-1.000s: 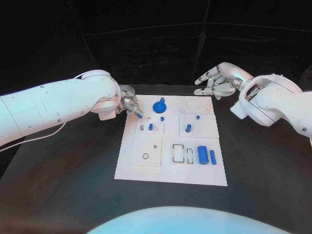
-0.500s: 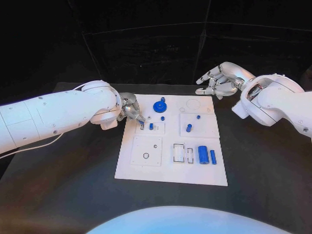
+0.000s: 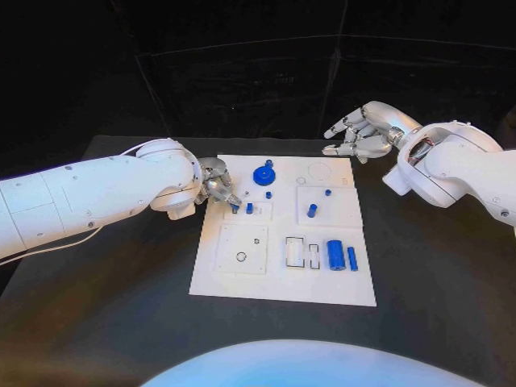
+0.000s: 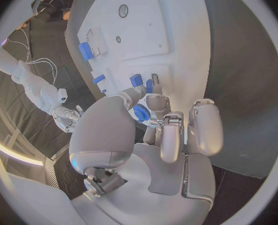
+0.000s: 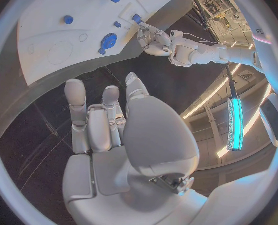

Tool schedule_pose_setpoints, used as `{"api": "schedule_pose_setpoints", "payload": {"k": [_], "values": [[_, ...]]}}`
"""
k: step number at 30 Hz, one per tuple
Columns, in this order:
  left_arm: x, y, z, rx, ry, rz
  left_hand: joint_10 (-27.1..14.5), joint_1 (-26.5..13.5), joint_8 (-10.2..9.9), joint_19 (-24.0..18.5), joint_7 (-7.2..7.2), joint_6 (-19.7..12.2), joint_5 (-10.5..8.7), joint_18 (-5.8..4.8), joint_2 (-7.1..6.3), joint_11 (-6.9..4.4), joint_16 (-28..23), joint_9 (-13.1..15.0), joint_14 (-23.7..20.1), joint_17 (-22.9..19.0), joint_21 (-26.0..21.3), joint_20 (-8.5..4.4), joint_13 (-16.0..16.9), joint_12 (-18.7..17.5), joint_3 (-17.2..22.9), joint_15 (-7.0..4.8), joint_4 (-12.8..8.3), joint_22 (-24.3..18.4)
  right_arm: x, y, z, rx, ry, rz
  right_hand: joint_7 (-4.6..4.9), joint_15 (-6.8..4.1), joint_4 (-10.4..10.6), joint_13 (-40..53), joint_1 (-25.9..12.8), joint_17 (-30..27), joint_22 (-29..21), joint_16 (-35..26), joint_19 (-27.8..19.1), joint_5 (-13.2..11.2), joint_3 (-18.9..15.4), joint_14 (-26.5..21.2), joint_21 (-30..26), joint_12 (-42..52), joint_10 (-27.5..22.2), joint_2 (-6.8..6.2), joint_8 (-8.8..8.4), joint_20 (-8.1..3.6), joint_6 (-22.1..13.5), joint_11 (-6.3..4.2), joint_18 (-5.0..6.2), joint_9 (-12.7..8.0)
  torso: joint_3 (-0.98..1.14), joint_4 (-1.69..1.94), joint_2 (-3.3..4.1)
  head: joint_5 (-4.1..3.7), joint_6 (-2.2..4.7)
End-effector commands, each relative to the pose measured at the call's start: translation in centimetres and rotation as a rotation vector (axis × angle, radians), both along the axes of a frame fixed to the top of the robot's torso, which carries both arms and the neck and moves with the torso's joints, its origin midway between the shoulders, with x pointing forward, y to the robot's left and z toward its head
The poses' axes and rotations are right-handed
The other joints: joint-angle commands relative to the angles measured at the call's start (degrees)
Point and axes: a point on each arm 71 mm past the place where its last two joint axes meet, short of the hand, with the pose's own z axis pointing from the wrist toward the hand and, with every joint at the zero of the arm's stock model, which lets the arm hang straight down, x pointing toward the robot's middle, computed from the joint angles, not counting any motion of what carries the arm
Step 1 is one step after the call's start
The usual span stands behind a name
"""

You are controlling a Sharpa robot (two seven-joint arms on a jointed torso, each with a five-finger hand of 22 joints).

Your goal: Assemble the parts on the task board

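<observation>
— Where's the left hand (image 3: pixel 216 181)?
— At the task board (image 3: pixel 284 282)'s left edge, fingertips pinching a small blue part (image 4: pixel 153 85) just beside the upright blue peg (image 3: pixel 249 209).
— And the right hand (image 3: pixel 359 133)?
— Beyond the board's far right corner, above the tabletop (image 3: pixel 107 282), fingers spread, holding nothing.

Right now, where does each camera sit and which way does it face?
Head: on the robot's head, looking down at the board; both arms enter, left robot hand, right robot hand.
Left wrist: behind the left robot hand, facing the board.
Right wrist: behind the right robot hand, facing the board's far end.
Shared: every view shows the blue gear.
</observation>
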Motion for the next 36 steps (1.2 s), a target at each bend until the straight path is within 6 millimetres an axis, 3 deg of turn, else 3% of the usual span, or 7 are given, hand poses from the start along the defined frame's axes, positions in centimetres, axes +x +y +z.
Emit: {"api": "schedule_pose_setpoints", "payload": {"k": [1, 28, 36], "values": [[-0.11, 0.04, -0.14, 0.024, 0.016, -0.01, 0.48, -0.04, 0.22, 0.36, -0.2, 0.08, 0.35, 0.87, 0.0, 0.08, 0.17, 0.07, 5.84, 15.09, 0.2, -0.15, 0.08, 0.31, 8.71, -0.17, -8.28, 0.06, -0.02, 0.1, 0.19, 0.002, -0.009, 0.008, -0.16, -0.25, -0.18, -0.06, 0.34, -0.05, -0.05, -0.14, -0.12, 0.31, -0.04, 1.55, -0.25, -0.14, -0.42, 0.15, 0.26, -0.13, -0.31, -0.08, 0.32, -0.04, -0.02, -0.03, 0.0, 0.04, -0.05], [-0.14, 0.14, -0.61, 0.053, 0.056, -0.029, 0.64, -0.34, 0.41, 0.42, -0.25, 0.19, 1.06, 0.84, -0.29, 0.03, 0.17, 0.14, 5.84, 15.09, 0.27, -0.19, 0.11, 0.36, 9.0, -0.21, -8.34, 0.2, -0.02, 0.19, 0.17, 0.002, -0.008, 0.01, -0.16, -0.25, -0.18, -0.06, 0.34, -0.05, -0.05, -0.14, -0.12, 0.31, -0.04, 1.55, -0.25, -0.14, -0.42, 0.15, 0.26, -0.13, -0.31, -0.08, 0.32, -0.04, -0.01, 0.06, -0.02, 0.03, -0.3], [0.11, 0.06, -0.67, 0.054, 0.053, -0.024, 1.23, -2.75, 1.02, 0.5, -0.94, 0.7, 1.11, 0.82, -0.54, -0.38, 0.17, 0.39, 5.84, 15.09, 0.33, -0.36, 0.49, 0.77, 8.36, -0.46, -6.9, 0.39, -0.03, 0.22, 0.17, 0.002, -0.008, 0.011, -0.16, -0.25, -0.18, -0.06, 0.34, -0.05, -0.05, -0.14, -0.12, 0.31, -0.04, 1.55, -0.25, -0.14, -0.42, 0.15, 0.26, -0.13, -0.31, -0.08, 0.32, -0.04, 0.02, -0.03, -0.02, 0.02, -0.27]]}}
